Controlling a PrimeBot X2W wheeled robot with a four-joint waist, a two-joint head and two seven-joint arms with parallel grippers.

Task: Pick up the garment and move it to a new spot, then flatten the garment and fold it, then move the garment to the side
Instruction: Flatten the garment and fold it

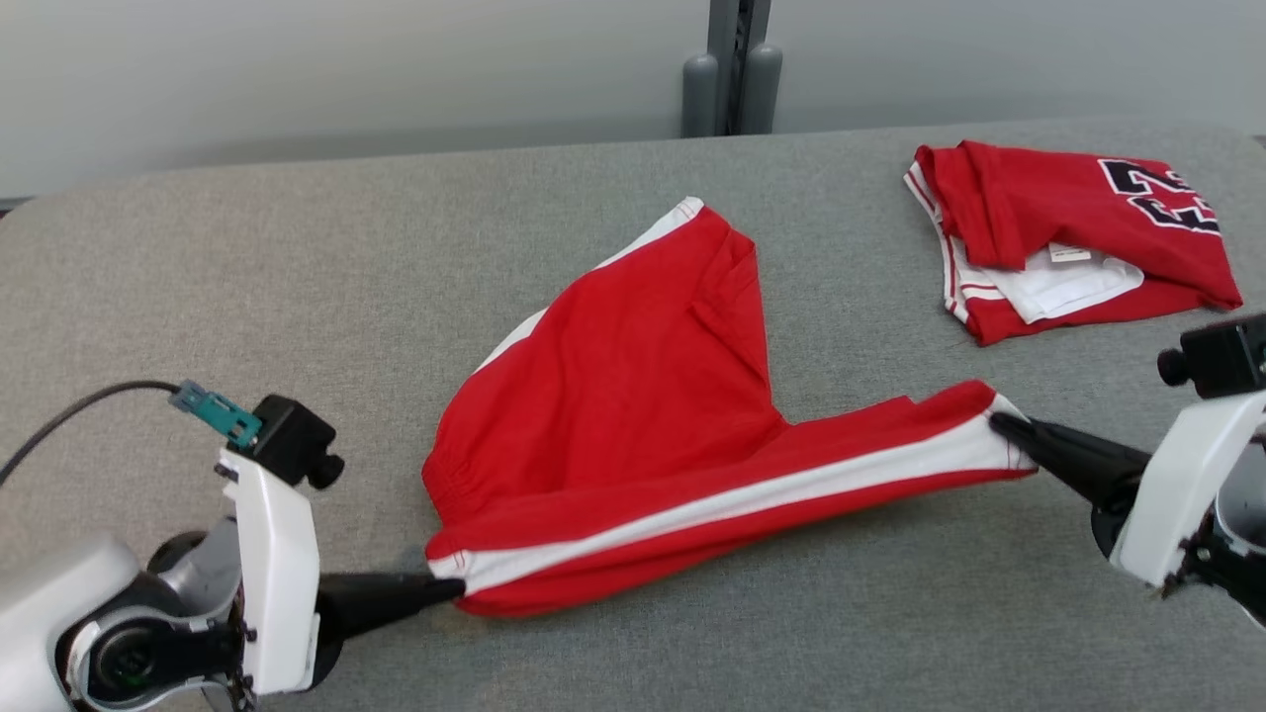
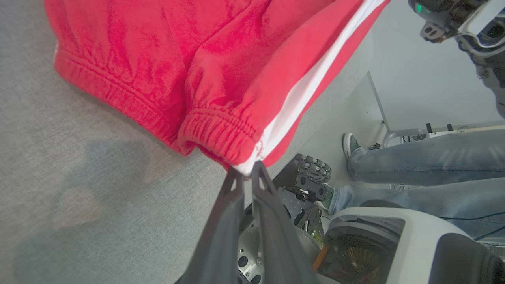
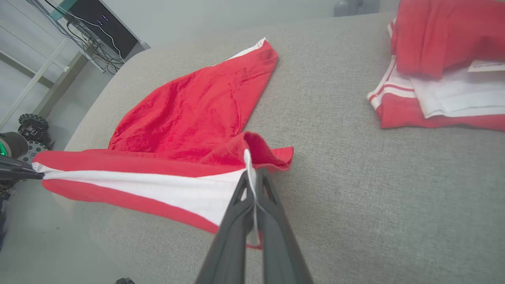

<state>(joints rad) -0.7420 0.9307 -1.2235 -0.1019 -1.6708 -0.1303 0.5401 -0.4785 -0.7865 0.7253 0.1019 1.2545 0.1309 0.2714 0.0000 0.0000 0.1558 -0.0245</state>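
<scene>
Stretching along the near side of the grey cloth-covered table [image 1: 297, 277], the red fabric shorts with a white side stripe [image 1: 633, 396] run taut between fingertips: left gripper [image 1: 450, 590] clamped on the waistband corner, right gripper [image 1: 1001, 425] clamped on the leg hem

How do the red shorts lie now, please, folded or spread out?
Spread, not folded: shorts pulled taut lengthwise between left gripper and right gripper.

You're working over a grey fabric-covered table [image 1: 247, 267], with a plain pale wall [image 1: 297, 69] behind it and a dark post [image 1: 732, 59] at its far edge. Past the table's corner, a black box [image 3: 104, 25] trailing cables sits on a white-framed rack [image 3: 60, 85].
</scene>
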